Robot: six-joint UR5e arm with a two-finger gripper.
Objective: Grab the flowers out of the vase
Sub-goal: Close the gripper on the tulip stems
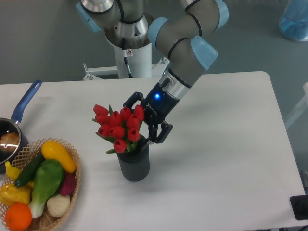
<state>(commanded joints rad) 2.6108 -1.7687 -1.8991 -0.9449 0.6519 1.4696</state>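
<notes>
Standing near the middle of the white table point(216, 144), the dark grey ribbed vase point(134, 165) holds the bunch of red tulips point(119, 127), whose buds and green leaves spread out above its round mouth and lean slightly toward the left. The stems are hidden inside the vase.

The UR5e arm point(185, 45) reaches down from its white pedestal point(132, 57) at the back edge of the table, and its black gripper point(143, 126) sits right against the right side of the bunch, just above the vase's rim. A blue light glows on the gripper body. 1 finger point(131, 99) shows behind the upper buds and the other point(162, 133) shows to the right of the vase mouth, so the fingers stand spread apart with the rightmost tulips between or just in front of them. Whether either finger actually presses on the flowers cannot be told from this view.

At the left edge of the table, a wicker basket point(72, 180) carries colourful vegetables point(43, 183), including a yellow one, green ones and an orange one. Behind it, partly cut off by the frame, rests a saucepan point(7, 137) with a blue handle point(26, 101) pointing toward the back.
</notes>
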